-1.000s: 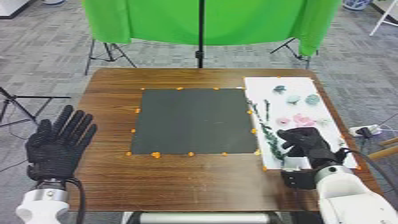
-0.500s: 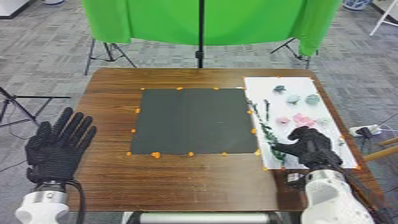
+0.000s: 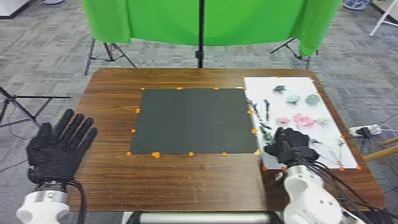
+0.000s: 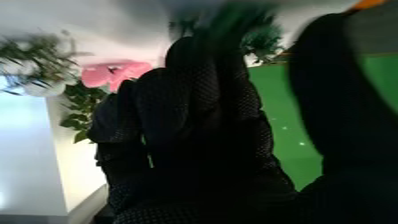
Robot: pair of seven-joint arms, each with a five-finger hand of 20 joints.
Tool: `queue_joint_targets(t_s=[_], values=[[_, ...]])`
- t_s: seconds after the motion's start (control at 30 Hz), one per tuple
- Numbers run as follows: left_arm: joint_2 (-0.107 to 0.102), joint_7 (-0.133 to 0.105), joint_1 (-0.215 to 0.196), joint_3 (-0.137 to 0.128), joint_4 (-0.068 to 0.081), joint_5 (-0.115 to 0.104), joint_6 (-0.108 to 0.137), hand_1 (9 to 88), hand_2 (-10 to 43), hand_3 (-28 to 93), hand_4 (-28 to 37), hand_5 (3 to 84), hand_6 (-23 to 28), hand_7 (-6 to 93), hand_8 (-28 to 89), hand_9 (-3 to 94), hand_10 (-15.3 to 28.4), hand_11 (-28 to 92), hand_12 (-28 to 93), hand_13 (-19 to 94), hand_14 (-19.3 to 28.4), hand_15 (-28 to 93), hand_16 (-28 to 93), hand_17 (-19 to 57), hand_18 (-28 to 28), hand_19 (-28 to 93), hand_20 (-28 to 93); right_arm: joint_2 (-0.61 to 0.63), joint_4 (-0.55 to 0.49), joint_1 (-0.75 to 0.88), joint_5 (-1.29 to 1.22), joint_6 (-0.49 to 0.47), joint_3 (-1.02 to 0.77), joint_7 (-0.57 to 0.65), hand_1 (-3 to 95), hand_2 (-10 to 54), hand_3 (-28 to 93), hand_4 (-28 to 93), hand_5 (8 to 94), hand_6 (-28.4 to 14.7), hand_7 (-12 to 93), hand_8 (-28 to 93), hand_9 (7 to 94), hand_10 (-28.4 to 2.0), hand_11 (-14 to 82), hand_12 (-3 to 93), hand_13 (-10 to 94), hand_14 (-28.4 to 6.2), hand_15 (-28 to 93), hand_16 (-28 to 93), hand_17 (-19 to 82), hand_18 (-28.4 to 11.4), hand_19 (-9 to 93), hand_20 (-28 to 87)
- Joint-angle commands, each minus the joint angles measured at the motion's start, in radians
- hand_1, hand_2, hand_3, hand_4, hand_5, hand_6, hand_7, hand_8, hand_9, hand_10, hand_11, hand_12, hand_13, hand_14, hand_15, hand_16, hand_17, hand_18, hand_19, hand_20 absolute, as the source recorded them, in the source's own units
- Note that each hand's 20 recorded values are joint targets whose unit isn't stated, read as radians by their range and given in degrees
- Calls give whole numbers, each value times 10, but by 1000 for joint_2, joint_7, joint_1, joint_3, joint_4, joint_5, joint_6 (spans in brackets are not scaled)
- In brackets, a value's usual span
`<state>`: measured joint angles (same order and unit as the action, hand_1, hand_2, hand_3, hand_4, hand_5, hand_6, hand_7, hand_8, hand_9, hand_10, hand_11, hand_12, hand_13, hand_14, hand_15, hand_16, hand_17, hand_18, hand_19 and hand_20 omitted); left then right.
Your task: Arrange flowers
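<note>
The right hand has shifted inward across the white sheet, from beside the green stems to over their near end, uncovering a pale sprig nearer the table's right edge. That suggests a stem is the first piece wanted. Its fingers have closed in partway, the thumb still apart from them, and whether they grip a stem is unclear. The pink flowers lie just beyond the hand on the same sheet, near enough to be brushed if it sweeps forward. The table has its right edge close beside the sheet, so the easier room is inward, toward the dark sheet. The left hand is spread flat by the left edge, well apart from that path.
</note>
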<state>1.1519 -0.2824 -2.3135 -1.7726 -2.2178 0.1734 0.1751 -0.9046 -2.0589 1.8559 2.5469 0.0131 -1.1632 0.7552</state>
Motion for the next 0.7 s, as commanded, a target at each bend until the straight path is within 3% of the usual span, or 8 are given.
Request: queue_joint_targets(t_s=[0.03,0.23,0.4,0.43,0.5,0.53,0.57,0.7], values=[[2,6,-4,3,2,-7,5,263,122,778,-282,459,79,78,-76,403,135,144,104,315,134,250,-31,-29,115,209,138,-25,45,22,-52,-49,42,33,612,-95,512,-282,741,-40,315,86,687,-162,480,418,636,-157,760,333,335,-265,894,433],[5,7,-10,-3,1,-6,0,263,122,777,-282,459,79,78,-76,402,137,144,104,314,135,251,-31,-29,116,210,137,-23,58,22,-36,-23,55,35,624,-95,627,-282,768,-14,413,174,757,-137,403,544,682,-147,755,341,370,-263,904,436],[8,3,-20,-7,-1,-13,-2,262,122,777,-282,458,79,75,-76,401,137,143,104,313,135,253,-31,-30,116,210,137,-18,15,35,-47,90,32,56,608,-95,694,-280,768,-12,436,188,771,-133,386,550,692,-145,751,340,380,-264,908,435],[7,0,-23,-9,-2,-22,-3,262,122,777,-281,458,79,75,-76,401,137,143,104,313,135,252,-31,-30,116,210,137,-14,-5,35,-61,122,25,64,603,-95,701,-274,768,-11,437,189,777,-131,381,547,696,-143,749,338,383,-263,909,434],[4,-8,-33,-19,-3,-60,-9,262,122,776,-281,458,79,75,-76,401,137,142,104,313,135,252,-31,-30,116,210,137,-2,-51,34,-101,187,11,83,596,-95,709,-259,768,-10,437,190,786,-129,373,548,702,-141,746,335,389,-263,913,431],[6,-12,-42,-28,-7,-66,-6,262,122,776,-281,458,79,75,-76,401,137,142,104,313,136,252,-31,-30,116,210,137,1,-73,27,-135,221,6,95,594,-95,710,-254,768,-11,438,191,789,-127,370,548,703,-141,746,335,391,-264,914,429],[7,-14,-46,-35,-7,-61,-4,262,122,776,-281,458,79,75,-76,401,137,142,104,313,136,252,-31,-30,116,210,137,0,-97,23,-172,246,-5,105,592,-95,712,-250,768,-11,439,191,790,-126,369,549,705,-141,745,334,392,-265,916,429],[13,-5,-57,-67,0,-11,-67,261,121,775,-281,450,75,71,-77,396,135,138,103,309,133,246,-33,-30,116,209,136,-13,-178,0,-355,359,-54,161,591,-95,715,-242,769,-9,440,194,795,-124,367,548,713,-142,747,334,401,-270,924,430]])
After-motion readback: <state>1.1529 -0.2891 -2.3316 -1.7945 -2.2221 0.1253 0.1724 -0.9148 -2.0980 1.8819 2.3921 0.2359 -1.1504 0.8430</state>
